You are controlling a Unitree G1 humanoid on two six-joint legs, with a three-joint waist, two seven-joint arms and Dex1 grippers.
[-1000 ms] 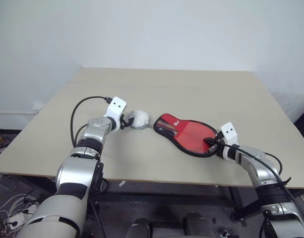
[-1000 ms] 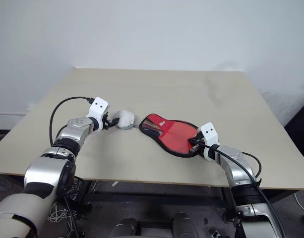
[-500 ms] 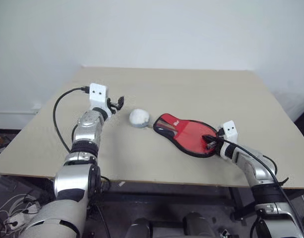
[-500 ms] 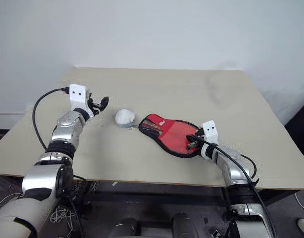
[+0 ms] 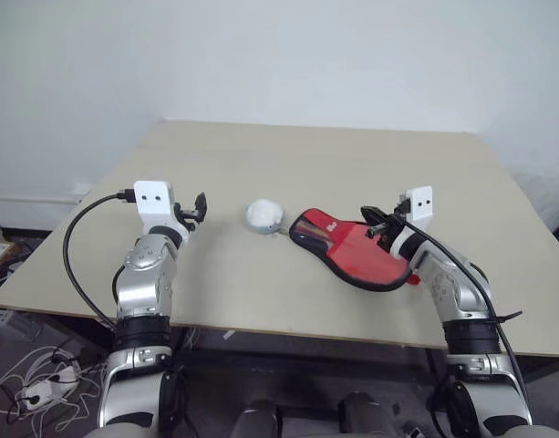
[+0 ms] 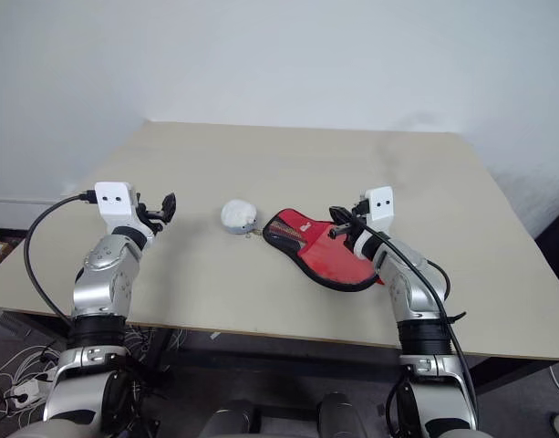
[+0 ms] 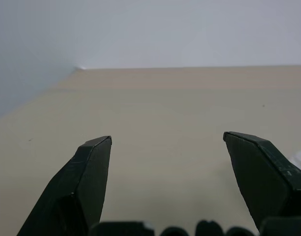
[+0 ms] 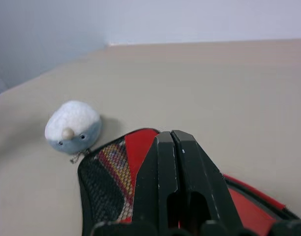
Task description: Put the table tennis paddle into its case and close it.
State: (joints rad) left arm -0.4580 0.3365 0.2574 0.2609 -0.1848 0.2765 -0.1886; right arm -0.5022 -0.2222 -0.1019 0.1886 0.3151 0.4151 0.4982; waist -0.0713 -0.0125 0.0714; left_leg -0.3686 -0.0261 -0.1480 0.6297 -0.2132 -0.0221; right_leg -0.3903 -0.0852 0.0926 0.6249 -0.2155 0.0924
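Note:
The case [image 5: 326, 245] lies flat on the table right of centre, black-rimmed, clear side up. Through the plastic shows the table tennis paddle [image 5: 370, 258] with its red face; its marked handle [image 8: 114, 162] sits in the narrow end, which points at a plush toy. A small red tab [image 5: 414, 279] sticks out at the round end. My right gripper [image 5: 374, 224] hovers level just above the case, shut with nothing between its fingers [image 8: 160, 162]. My left gripper [image 5: 200, 204] is raised off the table, left of the toy, open and empty, its fingers [image 7: 94, 167] spread wide.
A small grey-white round plush toy [image 5: 263, 215] sits on the beige table [image 5: 334, 164] just left of the case's narrow end. A white wall stands behind the table. Cables hang from both wrists.
My left gripper drew back from the plush toy, up and to the left. My right gripper rose off the round end of the case and moved over its middle, still shut.

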